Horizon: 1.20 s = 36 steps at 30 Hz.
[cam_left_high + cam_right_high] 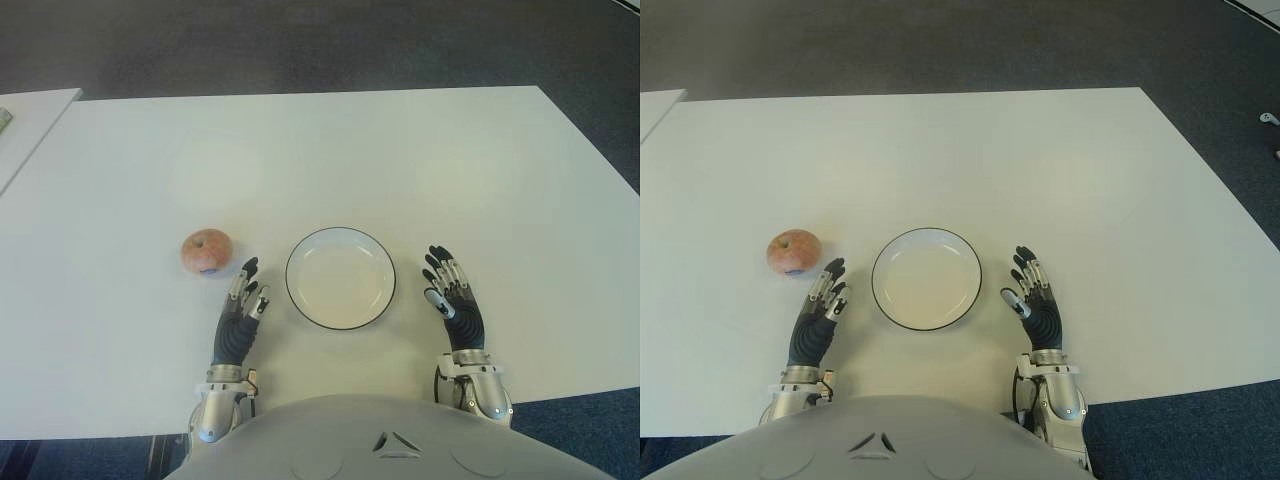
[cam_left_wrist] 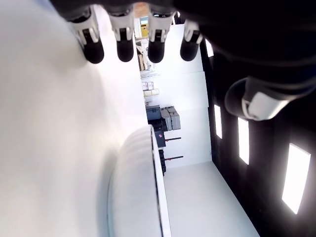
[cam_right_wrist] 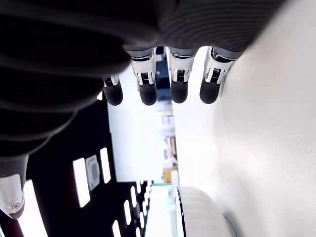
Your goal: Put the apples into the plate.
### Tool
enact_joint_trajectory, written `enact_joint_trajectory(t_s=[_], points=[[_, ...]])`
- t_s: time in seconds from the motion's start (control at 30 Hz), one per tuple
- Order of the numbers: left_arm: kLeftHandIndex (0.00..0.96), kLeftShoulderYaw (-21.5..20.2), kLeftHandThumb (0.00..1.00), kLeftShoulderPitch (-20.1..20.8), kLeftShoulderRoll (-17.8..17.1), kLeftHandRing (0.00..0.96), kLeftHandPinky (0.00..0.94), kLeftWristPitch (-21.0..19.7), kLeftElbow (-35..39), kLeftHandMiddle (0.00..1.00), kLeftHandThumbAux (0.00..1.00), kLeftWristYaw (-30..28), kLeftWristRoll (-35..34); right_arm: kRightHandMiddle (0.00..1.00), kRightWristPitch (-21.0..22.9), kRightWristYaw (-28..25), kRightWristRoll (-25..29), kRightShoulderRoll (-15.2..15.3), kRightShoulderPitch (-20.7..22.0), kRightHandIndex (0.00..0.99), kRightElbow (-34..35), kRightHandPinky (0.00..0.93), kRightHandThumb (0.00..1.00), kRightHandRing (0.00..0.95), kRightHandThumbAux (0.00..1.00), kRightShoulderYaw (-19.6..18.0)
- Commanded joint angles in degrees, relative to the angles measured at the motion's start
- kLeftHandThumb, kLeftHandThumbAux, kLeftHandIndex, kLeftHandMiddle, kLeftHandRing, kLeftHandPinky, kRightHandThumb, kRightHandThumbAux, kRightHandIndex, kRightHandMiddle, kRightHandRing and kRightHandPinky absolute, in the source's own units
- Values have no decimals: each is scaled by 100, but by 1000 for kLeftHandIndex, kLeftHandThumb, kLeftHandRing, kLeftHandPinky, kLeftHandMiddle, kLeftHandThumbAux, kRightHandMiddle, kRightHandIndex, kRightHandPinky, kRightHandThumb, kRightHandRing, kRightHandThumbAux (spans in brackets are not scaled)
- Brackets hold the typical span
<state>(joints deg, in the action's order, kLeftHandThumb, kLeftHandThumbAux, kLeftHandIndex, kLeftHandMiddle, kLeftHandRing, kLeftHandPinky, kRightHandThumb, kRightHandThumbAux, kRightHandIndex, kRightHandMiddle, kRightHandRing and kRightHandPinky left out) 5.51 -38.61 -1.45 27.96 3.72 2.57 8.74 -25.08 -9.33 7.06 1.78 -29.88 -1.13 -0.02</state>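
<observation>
Two empty hands (image 1: 240, 305) (image 1: 450, 295); one apple (image 1: 206, 251), one plate (image 1: 340, 240)

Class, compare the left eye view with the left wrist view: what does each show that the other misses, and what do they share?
Only the left eye view shows the whole apple, sitting on the table ahead of the left hand, and the right hand on the plate's right. Only the left wrist view shows the left hand's fingertips from close by, extended and holding nothing. Both show the white table and the empty, dark-rimmed plate.

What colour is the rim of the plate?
The plate is white with a thin dark rim, seen best in the left eye view.
</observation>
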Motion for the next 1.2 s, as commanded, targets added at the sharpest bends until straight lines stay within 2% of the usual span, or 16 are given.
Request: enact_joint_trajectory(t_s=[0.03, 0.27, 0.6, 0.7, 0.8, 0.87, 0.93, 1.0, 1.1, 1.13, 1.2], points=[[0, 10, 34, -6, 23, 0, 0, -115, -32, 0, 369, 35, 1, 0, 529, -13, 45, -12, -203, 0, -388, 0, 196, 0, 528, 13], [0, 15, 32, -7, 5, 0, 0, -53, -23, 0, 376, 28, 16, 0, 513, 3, 18, -13, -203, 0, -401, 0, 199, 0, 527, 8], [0, 3, 36, 22, -23, 0, 0, -365, 303, 0, 394, -152, -316, 0, 460, 29, -20, -28, -173, 0, -457, 0, 203, 0, 530, 0], [0, -154, 42, 98, -152, 0, 0, -748, 881, 0, 407, -281, -551, 0, 434, 31, -26, -33, -143, 0, -503, 0, 205, 0, 524, -4], [0, -266, 54, 42, -213, 0, 9, -1405, 2008, 0, 428, -315, -600, 0, 382, 36, -57, -36, -112, 0, -553, 0, 206, 0, 516, 1], [0, -335, 64, 84, -240, 0, 26, -1605, 2274, 0, 447, -281, -489, 0, 373, 40, -70, -37, -74, 0, -595, 0, 206, 0, 513, 1], [0, -524, 78, 163, -378, 5, 51, -1562, 2635, 2, 480, -95, 429, 0, 393, 33, -81, -23, -57, 0, -614, 0, 203, 0, 513, 3], [6, -606, 97, 201, -447, 20, 78, -1532, 2814, 11, 515, 25, 1010, 0, 405, 28, -84, -17, -32, 0, -640, 0, 201, 0, 514, 0], [25, -796, 151, 332, -675, 46, 87, -1031, 2764, 33, 531, 876, 2859, 0, 428, 1, -35, -15, -2, 0, -681, 0, 200, 0, 517, -11], [38, -875, 204, 430, -836, 53, 78, -977, 2722, 45, 509, 1216, 3541, 0, 425, -13, -13, -18, 5, 0, -694, 0, 200, 0, 519, -14], [60, -994, 267, 615, -1105, 55, 65, -1069, 2683, 56, 471, 1523, 4330, 0, 414, -27, 7, -22, 21, 0, -720, 0, 200, 0, 521, -15]])
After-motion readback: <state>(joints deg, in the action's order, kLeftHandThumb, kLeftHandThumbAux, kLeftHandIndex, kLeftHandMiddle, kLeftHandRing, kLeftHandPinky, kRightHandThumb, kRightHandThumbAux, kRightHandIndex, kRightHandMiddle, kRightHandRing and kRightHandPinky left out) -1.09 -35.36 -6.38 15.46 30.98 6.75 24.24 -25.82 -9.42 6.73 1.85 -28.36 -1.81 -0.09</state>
